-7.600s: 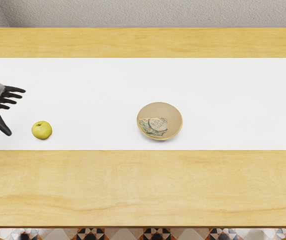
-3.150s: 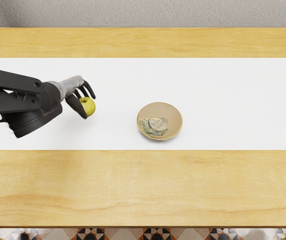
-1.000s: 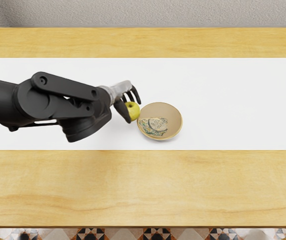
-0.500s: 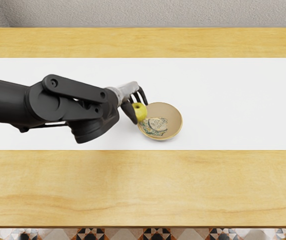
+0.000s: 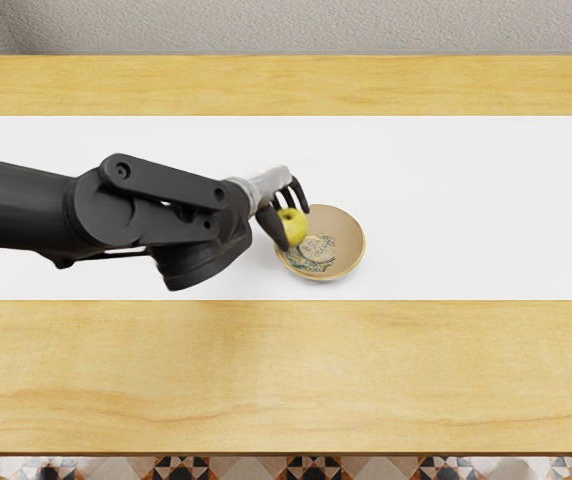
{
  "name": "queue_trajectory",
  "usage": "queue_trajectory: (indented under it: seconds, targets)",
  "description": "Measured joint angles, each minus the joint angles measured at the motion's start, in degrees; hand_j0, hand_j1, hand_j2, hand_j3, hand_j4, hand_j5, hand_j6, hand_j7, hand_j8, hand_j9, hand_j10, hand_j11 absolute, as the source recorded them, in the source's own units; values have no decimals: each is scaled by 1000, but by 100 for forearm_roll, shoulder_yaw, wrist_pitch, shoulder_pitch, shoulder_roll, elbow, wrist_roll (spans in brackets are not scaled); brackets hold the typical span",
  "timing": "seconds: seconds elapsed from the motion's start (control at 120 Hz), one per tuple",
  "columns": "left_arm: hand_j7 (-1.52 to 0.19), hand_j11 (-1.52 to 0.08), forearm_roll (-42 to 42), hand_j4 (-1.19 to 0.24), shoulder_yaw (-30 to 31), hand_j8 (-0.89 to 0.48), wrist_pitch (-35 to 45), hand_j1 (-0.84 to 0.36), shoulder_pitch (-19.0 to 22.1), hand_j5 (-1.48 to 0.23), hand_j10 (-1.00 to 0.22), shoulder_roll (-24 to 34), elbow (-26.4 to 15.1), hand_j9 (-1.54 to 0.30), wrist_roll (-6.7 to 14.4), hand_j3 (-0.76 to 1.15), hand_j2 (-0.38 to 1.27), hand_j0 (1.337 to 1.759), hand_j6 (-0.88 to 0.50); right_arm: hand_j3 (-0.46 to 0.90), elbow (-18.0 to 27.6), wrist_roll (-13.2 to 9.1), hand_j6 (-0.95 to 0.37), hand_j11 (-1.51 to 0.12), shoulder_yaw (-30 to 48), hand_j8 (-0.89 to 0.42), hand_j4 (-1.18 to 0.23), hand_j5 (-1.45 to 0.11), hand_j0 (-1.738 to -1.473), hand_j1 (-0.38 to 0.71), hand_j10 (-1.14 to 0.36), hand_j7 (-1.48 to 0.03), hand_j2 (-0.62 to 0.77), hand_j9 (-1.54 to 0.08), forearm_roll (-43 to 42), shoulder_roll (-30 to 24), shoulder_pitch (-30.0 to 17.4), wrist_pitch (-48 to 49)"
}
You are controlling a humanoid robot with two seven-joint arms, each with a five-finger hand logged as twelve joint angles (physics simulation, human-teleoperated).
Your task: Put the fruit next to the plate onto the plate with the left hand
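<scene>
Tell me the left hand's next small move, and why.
Probably carry the fruit a little further right, toward the plate's middle: the left hand grips it over the left part of the plate, just inside the rim, so releasing it further in should land it on the plate.

Wooden table (image 5: pixel 286 380) — white runner (image 5: pixel 466 200) across

Bulky matte-black left arm (image 5: pixel 116 210) with grey-wristed, black-fingered hand (image 5: pixel 274 200).
</scene>
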Motion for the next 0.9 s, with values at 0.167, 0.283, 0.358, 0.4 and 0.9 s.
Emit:
queue_trajectory:
  seconds: [0.167,0.283,0.358,0.4,0.9]
  targets:
    - [-758,-762,-1,-581,-9,-506,-1,-302,81,-764,-583,-84,112,-762,-7,0,294,1658,-479,0,1,0,0,0,0,0,0,0,-1658,-349,0,0,0,0,0,0,1,1]
    - [-756,-759,2,-580,-11,-505,-1,-299,130,-761,-581,-111,184,-759,-10,0,304,1658,-483,0,0,0,0,0,0,0,0,0,-1658,-349,0,0,0,0,0,0,1,1]
    - [-755,-756,3,-580,-13,-506,1,-298,125,-758,-581,-177,219,-756,-13,0,293,1658,-482,0,0,0,0,0,0,0,0,0,-1658,-349,0,0,0,0,0,0,1,1]
    - [-754,-755,3,-577,-14,-511,-1,-297,118,-759,-579,-189,229,-755,-16,0,302,1658,-483,0,-1,0,0,0,0,0,0,0,-1658,-349,0,0,0,0,0,0,1,0]
    - [-719,-720,33,-553,-133,-517,1,-276,168,-723,-554,-368,374,-720,-68,0,263,1658,-500,0,0,0,0,0,0,0,0,0,-1658,-349,0,0,0,0,0,0,0,2]
